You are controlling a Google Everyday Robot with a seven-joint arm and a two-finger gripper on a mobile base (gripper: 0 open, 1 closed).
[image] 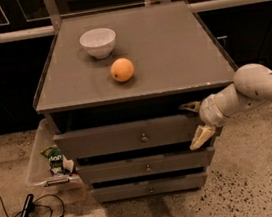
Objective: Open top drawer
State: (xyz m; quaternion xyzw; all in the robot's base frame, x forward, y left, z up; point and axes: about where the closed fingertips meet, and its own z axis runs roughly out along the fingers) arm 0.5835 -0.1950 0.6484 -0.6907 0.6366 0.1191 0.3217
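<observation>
A grey cabinet [168,50] with three stacked drawers filled the middle of the view, standing on a speckled floor [258,184]. A pale, rounded robot arm [259,85] entered from the 3 o'clock edge and pointed toward the cabinet's right front corner. The top drawer [105,139], the widest and tallest of the three, sat directly under the cabinet top, with a dark gap above its flat front. A clear plastic bin [34,160] stood against the cabinet's left side at 9 o'clock, with a green packet [54,156] inside. On the cabinet top, a white bowl [98,42] rested toward 11 o'clock, and an orange [122,69] lay just beside it toward 5 o'clock. The gripper [189,127] was at the top drawer's right end, fingers spread wide, one above the front panel and one below it. A small round knob [143,137] marked the drawer's centre, well apart from the gripper.
</observation>
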